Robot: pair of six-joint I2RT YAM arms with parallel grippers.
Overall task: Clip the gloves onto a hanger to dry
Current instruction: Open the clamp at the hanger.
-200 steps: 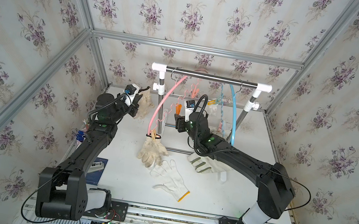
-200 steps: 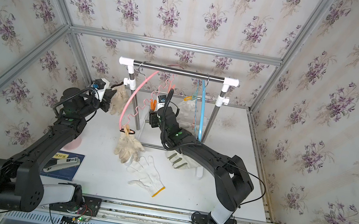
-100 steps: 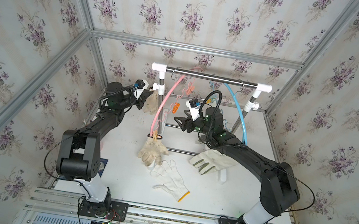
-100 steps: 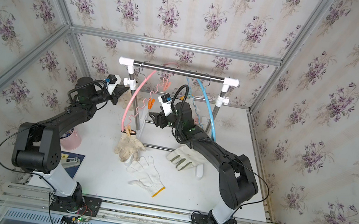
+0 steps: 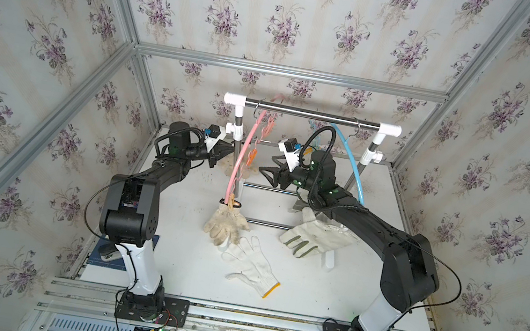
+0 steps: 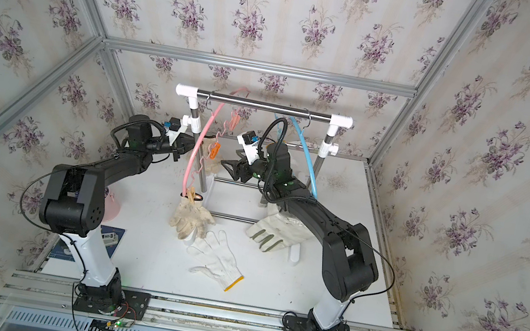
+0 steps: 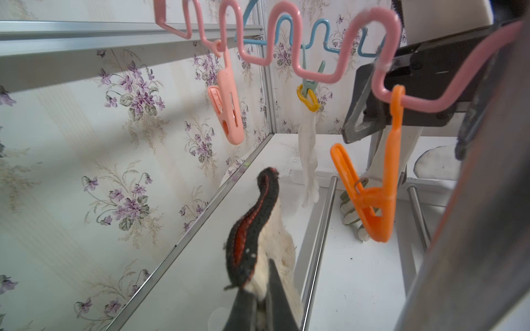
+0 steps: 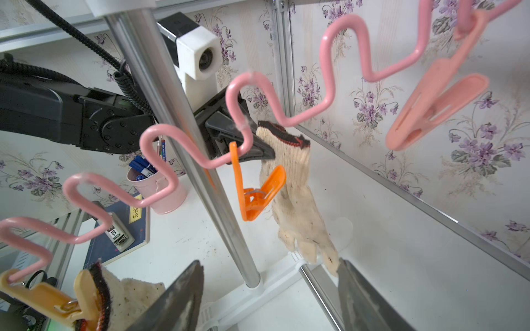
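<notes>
Over the last second the left arm has raised its elbow and carried its glove in beside the pink hanger [image 5: 242, 155]. The right gripper [image 8: 269, 275] has turned to face it and spread its jaws.

The left gripper [image 8: 258, 149] is clenched on the black-edged cuff of a cream knit glove [image 8: 292, 186]. It holds the cuff high so the fingers hang free just beside the orange clip [image 8: 258, 195]. The aim is probably to feed the cuff into that clip. The right gripper holds nothing, jaws wide. It seems posed to squeeze the clip open, since 1 arm cannot do both jobs.

Another dirty glove [image 5: 226, 222] already hangs from a tan clip at the hanger's low end. A white glove [image 5: 251, 267] lies flat near the desk's middle, toward the front edge. A canvas glove [image 5: 313, 237] sits under the right arm, and whether it is clipped to the blue hanger [image 5: 355, 167] cannot be told.

The desk [image 5: 325, 295] is white and slightly smudged, and the rail [image 5: 313, 114] stands toward its back edge. A pink cup [image 8: 160, 189] of pens sits at the left edge. Floral wallpaper and aluminium framing enclose the room.
</notes>
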